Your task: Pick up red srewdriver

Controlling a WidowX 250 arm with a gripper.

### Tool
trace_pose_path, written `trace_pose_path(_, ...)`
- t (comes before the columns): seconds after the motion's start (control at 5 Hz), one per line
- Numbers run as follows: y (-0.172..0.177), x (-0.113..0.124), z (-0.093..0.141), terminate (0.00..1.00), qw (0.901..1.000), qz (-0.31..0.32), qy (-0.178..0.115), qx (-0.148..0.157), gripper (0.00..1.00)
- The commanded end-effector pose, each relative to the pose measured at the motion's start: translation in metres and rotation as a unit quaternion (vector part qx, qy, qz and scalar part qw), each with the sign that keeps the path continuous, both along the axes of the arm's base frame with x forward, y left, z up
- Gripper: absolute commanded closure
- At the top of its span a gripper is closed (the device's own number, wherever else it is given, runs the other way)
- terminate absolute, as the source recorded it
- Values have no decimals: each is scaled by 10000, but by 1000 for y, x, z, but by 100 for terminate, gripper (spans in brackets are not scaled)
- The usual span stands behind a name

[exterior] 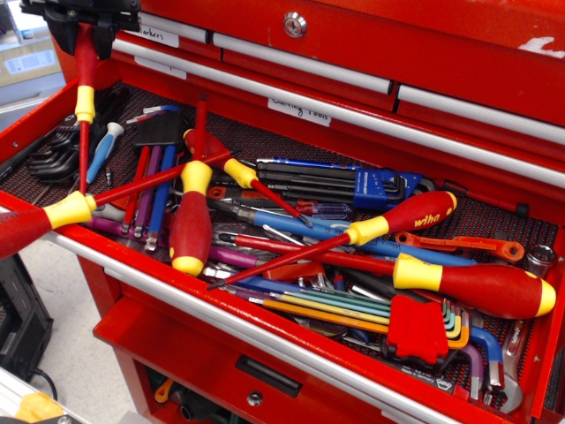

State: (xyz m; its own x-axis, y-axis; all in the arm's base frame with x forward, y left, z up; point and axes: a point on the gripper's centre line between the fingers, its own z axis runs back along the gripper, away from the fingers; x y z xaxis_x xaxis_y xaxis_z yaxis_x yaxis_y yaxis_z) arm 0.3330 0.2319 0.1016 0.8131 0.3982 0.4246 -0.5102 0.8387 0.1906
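The red screwdriver [85,66] hangs almost upright at the far left, above the open drawer [265,331]. It has a short red handle, a yellow collar and a thin red shaft pointing down, with the tip just above the drawer's left end. My black gripper [86,25] is at the top left corner, shut on the top of the handle. Part of the gripper is cut off by the frame's edge.
A long "wiha" screwdriver [40,221] sticks out over the drawer's front left edge. A fat red-handled screwdriver [191,225] lies beside it. Hex keys [53,155], a blue key set [380,187] and more screwdrivers [477,287] fill the drawer. Closed red drawers [353,53] stand behind.
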Motion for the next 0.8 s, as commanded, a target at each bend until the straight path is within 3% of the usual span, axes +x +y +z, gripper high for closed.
trace_pose_path(0.0, 19, 9, 12, 0, 9989, -284, -242, 291, 100)
trace_pose_path(0.6, 54, 34, 89, 0, 9929, -575, -166, 1032, 100)
